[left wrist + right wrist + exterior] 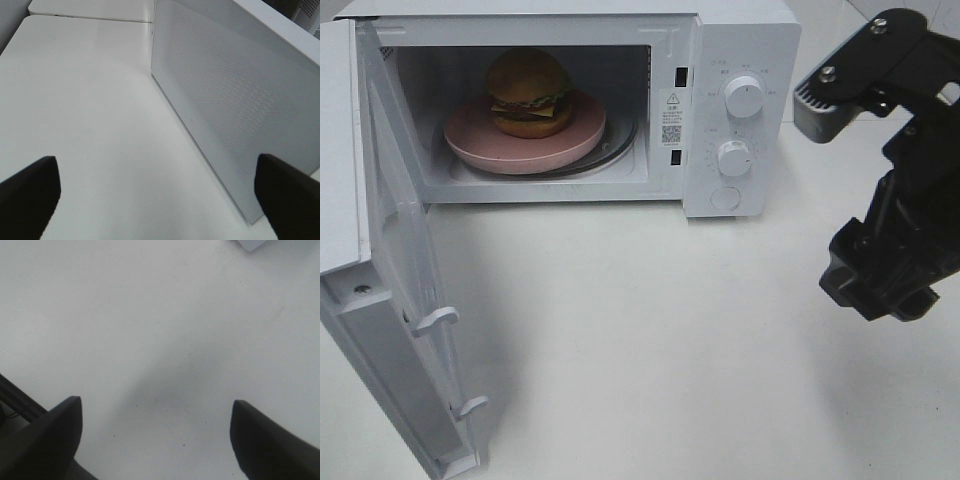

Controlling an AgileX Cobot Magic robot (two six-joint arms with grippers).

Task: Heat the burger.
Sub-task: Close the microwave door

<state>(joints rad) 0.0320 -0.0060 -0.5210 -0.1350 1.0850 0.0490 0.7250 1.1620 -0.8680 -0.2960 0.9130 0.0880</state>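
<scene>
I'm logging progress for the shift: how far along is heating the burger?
Done: the burger sits on the pink plate inside the microwave.
In hand: nothing. The left gripper faces the open door, jaws open and empty. The right gripper hangs over the table, jaws open.
Left: shutting the door and, it seems, setting the knobs.

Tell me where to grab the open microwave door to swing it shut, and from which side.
Take the microwave door by its free edge, between the two latch hooks, coming from its outer face, where the open left gripper faces it. That edge lies farthest from the hinge, and the panel looks thin enough to pinch.
</scene>
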